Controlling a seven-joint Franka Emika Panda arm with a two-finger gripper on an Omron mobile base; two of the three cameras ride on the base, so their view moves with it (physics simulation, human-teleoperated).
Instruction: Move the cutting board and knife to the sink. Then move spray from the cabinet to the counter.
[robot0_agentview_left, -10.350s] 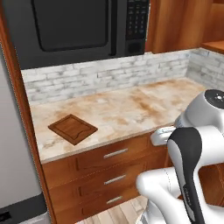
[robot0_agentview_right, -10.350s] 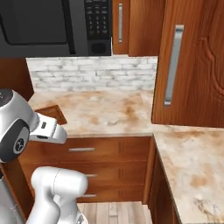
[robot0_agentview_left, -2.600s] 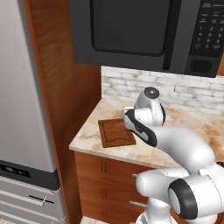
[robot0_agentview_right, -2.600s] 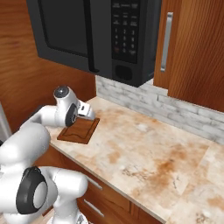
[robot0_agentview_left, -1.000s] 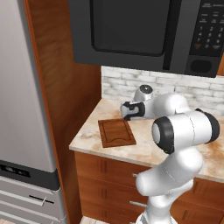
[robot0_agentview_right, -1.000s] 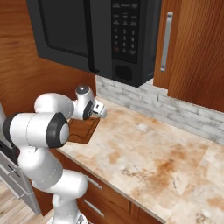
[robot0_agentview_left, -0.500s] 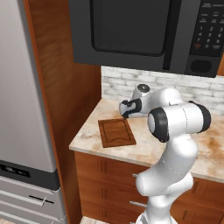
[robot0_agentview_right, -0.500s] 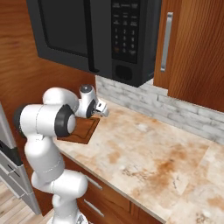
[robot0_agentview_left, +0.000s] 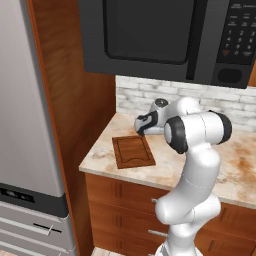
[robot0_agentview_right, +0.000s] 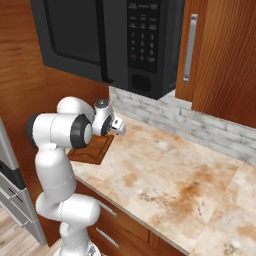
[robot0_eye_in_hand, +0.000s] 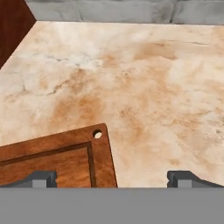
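Right now your arm rises from the base, folds at the elbow and reaches back toward the brick wall, so the gripper (robot0_agentview_left: 141, 125) hangs low over the tabletop (robot0_agentview_left: 235, 165), just past the far edge of the cutting board (robot0_agentview_left: 133, 151). From the right base camera you see the gripper (robot0_agentview_right: 119, 127) pointing out over the stone beside the cutting board (robot0_agentview_right: 94, 148). Your jaws stand wide open with nothing between them; in the hand camera one fingertip (robot0_eye_in_hand: 41, 178) sits above the cutting board (robot0_eye_in_hand: 57, 159) and the other over bare tabletop (robot0_eye_in_hand: 144, 78). The board lies flat near the tabletop's left end, beside the wooden side panel (robot0_agentview_left: 75, 100), its hanging-hole corner toward the brick wall. The microwave (robot0_agentview_right: 115, 35) keypad's smaller markings are too small for you to read.
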